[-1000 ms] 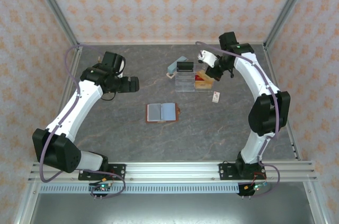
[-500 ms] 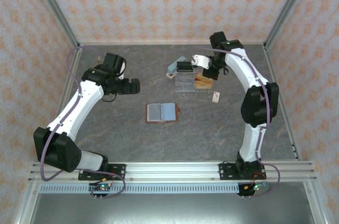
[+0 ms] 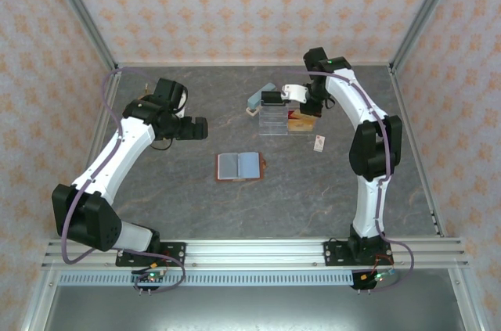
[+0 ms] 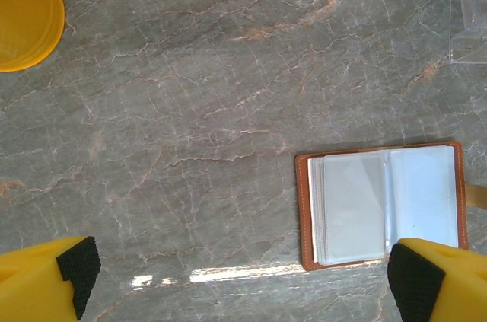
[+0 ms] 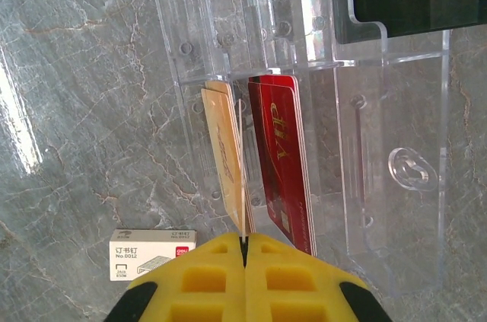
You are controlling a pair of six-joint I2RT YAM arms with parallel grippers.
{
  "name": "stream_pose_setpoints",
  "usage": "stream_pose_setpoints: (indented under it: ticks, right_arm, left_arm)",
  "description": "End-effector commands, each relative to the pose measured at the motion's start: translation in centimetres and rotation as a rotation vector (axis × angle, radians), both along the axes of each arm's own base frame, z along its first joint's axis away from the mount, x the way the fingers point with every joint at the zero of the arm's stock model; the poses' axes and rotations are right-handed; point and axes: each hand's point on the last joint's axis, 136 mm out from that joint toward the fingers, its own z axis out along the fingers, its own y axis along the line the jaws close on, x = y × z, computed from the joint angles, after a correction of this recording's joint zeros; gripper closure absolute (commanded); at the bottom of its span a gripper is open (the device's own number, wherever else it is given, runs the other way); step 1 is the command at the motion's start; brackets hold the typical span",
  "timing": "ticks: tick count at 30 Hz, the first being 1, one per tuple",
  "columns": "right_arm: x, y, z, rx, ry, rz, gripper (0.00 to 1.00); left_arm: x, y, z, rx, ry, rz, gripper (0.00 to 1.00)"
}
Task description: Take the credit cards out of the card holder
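Grey marbled table (image 3: 196, 198) is enclosed by walls papered in an orange floral pattern. At the centre of the table the card holder (image 3: 239, 166) is found lying open and flat, pale sleeves uppermost, well apart from both arms. In the left wrist view its reddish-brown leather border and clear plastic sleeves (image 4: 380, 204) are confirmed; whether any sleeve holds a card cannot be told.

The left gripper (image 3: 196, 127) is held above bare table to the left of the card holder. Its black-padded fingertips (image 4: 76, 265) are spread wide, with nothing between them.

Toward the far side, right of centre, a clear acrylic organiser (image 3: 274, 121) is noted, with a black box (image 3: 272, 98) on its top tier and a light blue block (image 3: 257, 98) just beside it on the left. A small white tag (image 3: 319, 142) lies near its right side.

The right gripper (image 5: 244, 250) is positioned at the organiser, fingers pressed together on a thin card (image 5: 241, 177) seen edge-on. This card is flanked by a tan card (image 5: 221, 154) and a red card (image 5: 281, 162) marked "VIP", both standing in an organiser compartment. A white staple box (image 5: 152, 253) is observed on the table beside the organiser.
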Motion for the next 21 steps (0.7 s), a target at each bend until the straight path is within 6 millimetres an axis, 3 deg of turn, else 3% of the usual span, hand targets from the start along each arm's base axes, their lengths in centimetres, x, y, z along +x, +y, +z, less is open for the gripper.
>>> stream_pose_setpoints:
  ticks: [1, 21]
  right_arm:
    - [-0.5, -0.4, -0.5, -0.035, 0.022, 0.025, 1.0]
    - [-0.7, -0.7, -2.5, -0.063, 0.02, 0.044, 1.0]
  left_arm:
    - [-0.2, 0.2, -0.1, 0.0, 0.004, -0.012, 0.0]
    - [-0.3, 0.1, -1.1, 0.007, 0.055, -0.018, 0.0]
